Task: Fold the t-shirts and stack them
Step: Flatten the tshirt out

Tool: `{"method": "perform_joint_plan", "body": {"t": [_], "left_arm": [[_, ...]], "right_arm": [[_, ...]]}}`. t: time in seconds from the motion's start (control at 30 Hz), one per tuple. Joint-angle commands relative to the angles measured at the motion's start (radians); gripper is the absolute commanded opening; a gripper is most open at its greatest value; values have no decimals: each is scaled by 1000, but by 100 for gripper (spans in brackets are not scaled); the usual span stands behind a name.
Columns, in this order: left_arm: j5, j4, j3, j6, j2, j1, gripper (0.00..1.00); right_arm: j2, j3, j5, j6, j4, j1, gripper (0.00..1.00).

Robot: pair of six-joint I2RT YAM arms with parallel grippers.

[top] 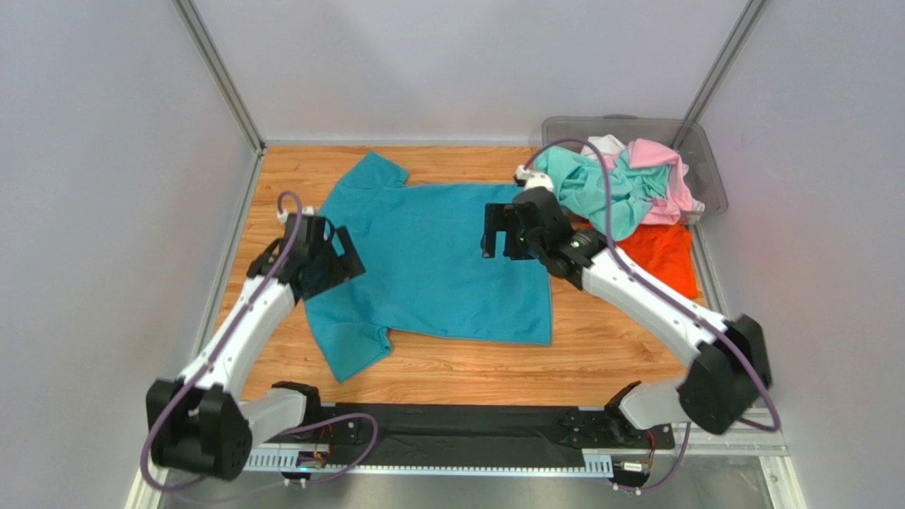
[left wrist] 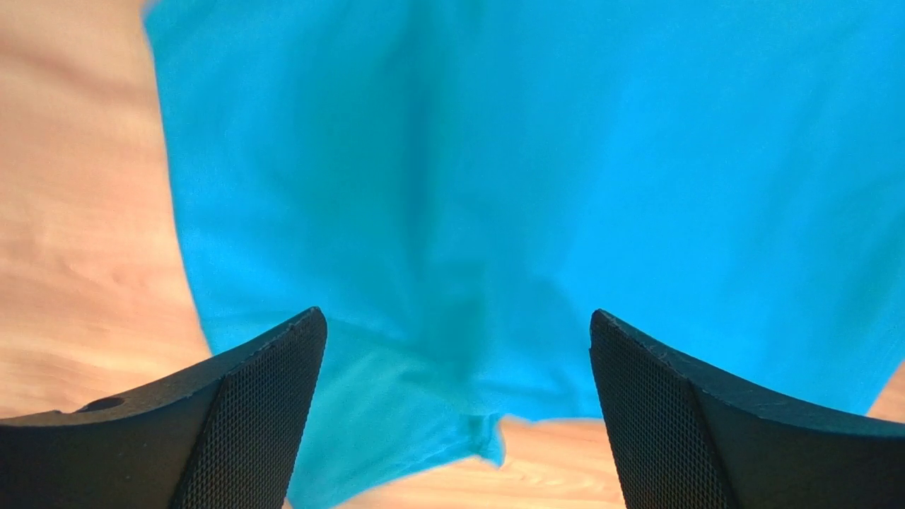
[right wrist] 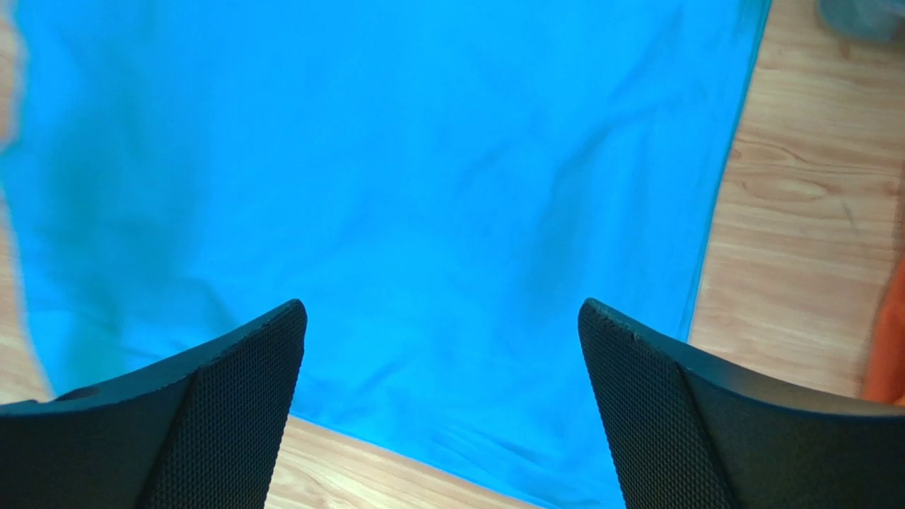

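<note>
Hovering over the teal-blue t-shirt (top: 436, 265), spread flat across the middle of the worktop (top: 616, 350), both hands gape wide, and we see nothing gripped in either. The left hand (top: 345, 260) sits at the shirt's left edge, between the sleeves. The right hand (top: 492, 233) is above the hem end. The orange t-shirt (top: 664, 260) lies by the right edge. The mint-green (top: 590, 191), pink (top: 664, 175) and white (top: 608, 143) t-shirts are heaped in the grey bin (top: 706, 159) at the far right corner.

Bin (top: 712, 161) and shirt heap (top: 611, 191) crowd far-right table (top: 605, 355) corner.
</note>
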Motion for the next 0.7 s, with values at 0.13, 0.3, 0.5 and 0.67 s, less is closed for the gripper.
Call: {"method": "perform_joint_plan", "body": {"t": [0.13, 0.3, 0.5, 0.67], "left_arm": [[189, -53, -422, -197, -382, -3, 100], [203, -99, -586, -315, -618, -9, 100], [176, -168, -585, -369, -672, -14, 99], [117, -200, -531, -380, -584, -14, 99]], "right_arm": [[-350, -354, 54, 226, 77, -7, 100], [-459, -452, 56, 269, 108, -6, 100], [-470, -466, 60, 273, 109, -6, 100], [-444, -453, 62, 266, 108, -7, 100]]}}
